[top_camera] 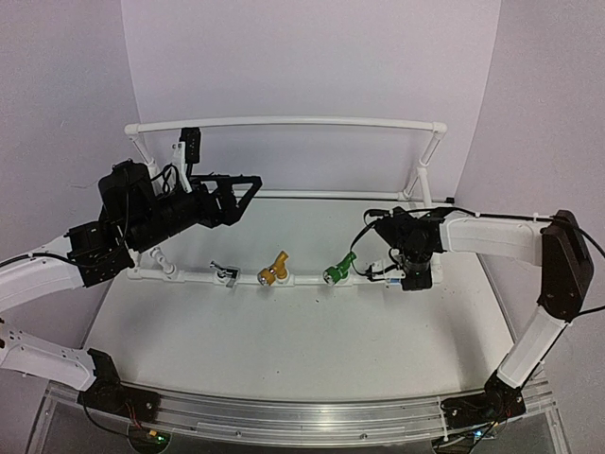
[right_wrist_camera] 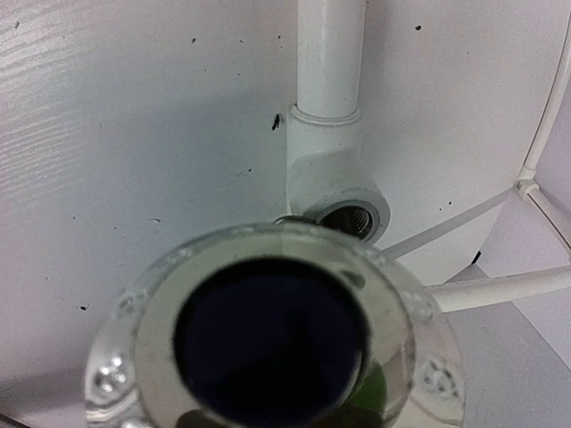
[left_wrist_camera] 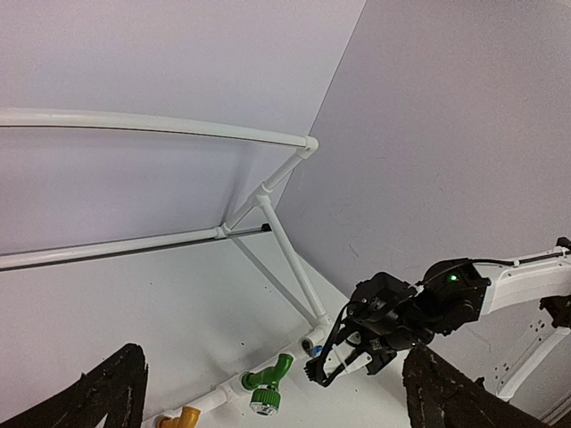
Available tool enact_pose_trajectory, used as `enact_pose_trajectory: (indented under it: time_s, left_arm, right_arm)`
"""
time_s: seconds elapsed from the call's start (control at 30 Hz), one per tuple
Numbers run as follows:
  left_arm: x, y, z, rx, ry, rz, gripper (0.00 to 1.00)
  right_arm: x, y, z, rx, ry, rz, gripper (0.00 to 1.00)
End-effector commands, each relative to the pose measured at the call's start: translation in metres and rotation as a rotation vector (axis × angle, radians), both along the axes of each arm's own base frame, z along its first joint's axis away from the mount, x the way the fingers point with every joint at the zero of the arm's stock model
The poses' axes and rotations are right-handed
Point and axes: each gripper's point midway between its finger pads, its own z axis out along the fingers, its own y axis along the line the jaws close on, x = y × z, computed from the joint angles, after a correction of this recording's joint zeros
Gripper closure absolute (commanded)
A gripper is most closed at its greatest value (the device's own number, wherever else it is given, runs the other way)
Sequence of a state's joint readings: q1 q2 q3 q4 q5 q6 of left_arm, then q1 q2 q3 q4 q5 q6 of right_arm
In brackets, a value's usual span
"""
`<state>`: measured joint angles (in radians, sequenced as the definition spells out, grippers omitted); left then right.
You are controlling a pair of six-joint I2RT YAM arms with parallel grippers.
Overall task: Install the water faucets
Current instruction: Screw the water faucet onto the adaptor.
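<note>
On the front pipe of the white PVC frame sit the silver faucet, the yellow faucet and the green faucet. At the pipe's right end my right gripper is shut on the blue faucet. Its round metallic nozzle fills the lower right wrist view and hides the fingers. Just beyond it the elbow fitting shows an open threaded hole. My left gripper hangs open and empty, high over the table's left, away from the faucets.
The frame's top rail runs across the back, with diagonal braces at the right. My left arm's black wrist camera is in front of the left upright. Walls close in on the table at the back and on both sides.
</note>
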<state>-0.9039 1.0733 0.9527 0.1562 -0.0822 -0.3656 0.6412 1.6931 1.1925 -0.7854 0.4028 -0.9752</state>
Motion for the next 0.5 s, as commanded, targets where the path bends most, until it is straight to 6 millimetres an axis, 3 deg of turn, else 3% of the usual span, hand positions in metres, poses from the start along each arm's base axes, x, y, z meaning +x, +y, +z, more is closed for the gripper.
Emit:
enact_pose_trajectory:
  time_s: [0.0, 0.17, 0.47]
  left_arm:
    - [0.0, 0.007, 0.01, -0.008, -0.026, 0.018, 0.0]
    - [0.0, 0.006, 0.01, -0.007, -0.027, 0.017, 0.0]
    - [-0.001, 0.005, 0.013, -0.009, -0.032, 0.011, 0.0]
  right_arm:
    - [0.018, 0.009, 0.029, 0.069, -0.103, -0.008, 1.0]
    - [0.021, 0.014, 0.045, 0.094, -0.124, 0.0, 1.0]
    - [0.024, 0.012, 0.029, 0.076, -0.065, -0.012, 1.0]
